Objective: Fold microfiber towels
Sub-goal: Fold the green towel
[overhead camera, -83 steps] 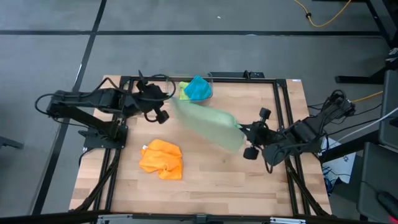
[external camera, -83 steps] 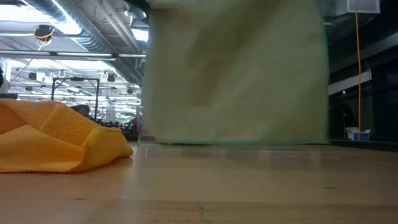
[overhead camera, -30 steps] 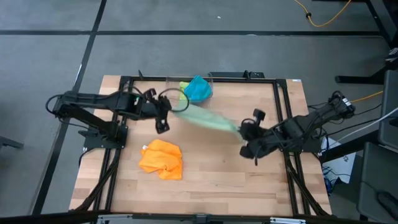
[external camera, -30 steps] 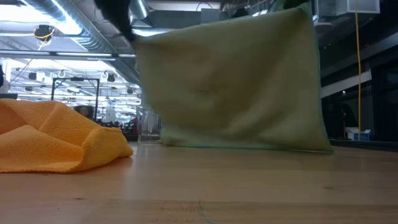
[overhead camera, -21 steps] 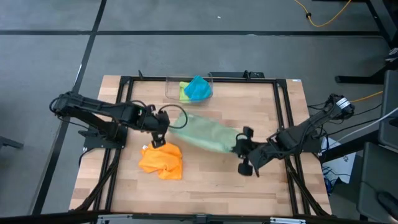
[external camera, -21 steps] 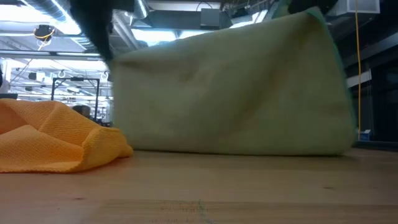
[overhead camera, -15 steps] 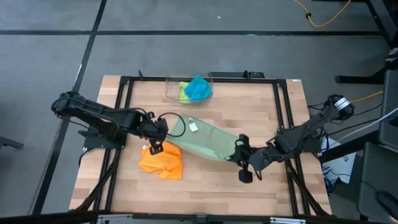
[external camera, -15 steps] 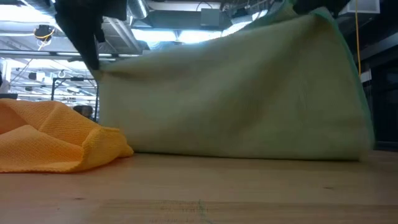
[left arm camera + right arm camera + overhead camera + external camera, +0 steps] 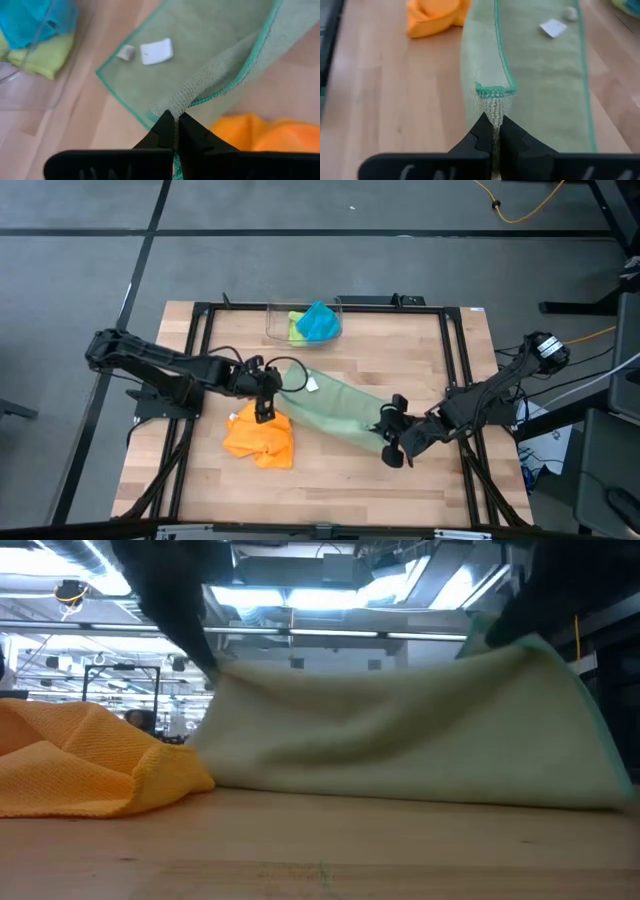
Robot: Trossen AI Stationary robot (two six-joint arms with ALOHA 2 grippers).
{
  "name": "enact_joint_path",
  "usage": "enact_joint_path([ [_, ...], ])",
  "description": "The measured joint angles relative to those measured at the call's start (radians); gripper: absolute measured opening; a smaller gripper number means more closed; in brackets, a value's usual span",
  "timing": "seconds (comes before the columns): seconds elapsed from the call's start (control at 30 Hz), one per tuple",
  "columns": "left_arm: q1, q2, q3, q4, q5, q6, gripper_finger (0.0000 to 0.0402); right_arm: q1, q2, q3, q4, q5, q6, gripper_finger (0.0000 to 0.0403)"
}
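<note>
Bin (image 9: 303,323) of clear plastic at far edge of the wooden surface (image 9: 330,470), holding teal blue towel (image 9: 318,320) piled over lime green towel (image 9: 296,327); both show again past the bin wall in the left wrist view. Orange towel (image 9: 260,436) crumpled in a heap on the surface, just beside the left end effector (image 9: 265,397), and it fills the left side of the low view, blocking part of the room behind. Black frame rails (image 9: 455,370) run along both sides of the surface. Pale sage green towel (image 9: 335,412) lies stretched mid-surface between the two arms, running diagonally from near the orange heap toward the right end effector (image 9: 388,442). Doubled over lengthwise, upper layer lying short of the lower so a strip of the lower layer with a white care tag (image 9: 156,51) stays exposed; darker green stitched hem visible along the edges. Left end effector clamped tight on one corner, fingers (image 9: 162,131) pressed together with cloth bunched between. Right end effector likewise pinched closed on the opposite corner, a tuft of cloth in its fingers (image 9: 485,131). Low view shows the towel sagging between the two held ends, bottom fold resting on the surface.
</note>
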Motion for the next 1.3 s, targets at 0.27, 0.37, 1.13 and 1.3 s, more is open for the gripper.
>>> enact_joint_path([
  [0.27,0.118,0.0,-0.15,0.199,-0.003,0.045,0.0,-0.001,0.0,-0.089,-0.044,0.092,0.145,0.001],
  [0.37,0.153,0.0,-0.195,0.305,0.0,0.075,0.0,-0.001,0.0,-0.112,-0.044,0.094,0.174,0.001],
  [1.13,0.292,0.194,-0.235,0.581,-0.045,0.153,0.0065,-0.053,0.0,-0.194,-0.036,0.118,0.252,0.0021],
  [1.3,0.305,0.183,-0.235,0.581,-0.059,0.152,0.0114,-0.069,0.0,-0.194,-0.081,0.115,0.301,0.0064],
])
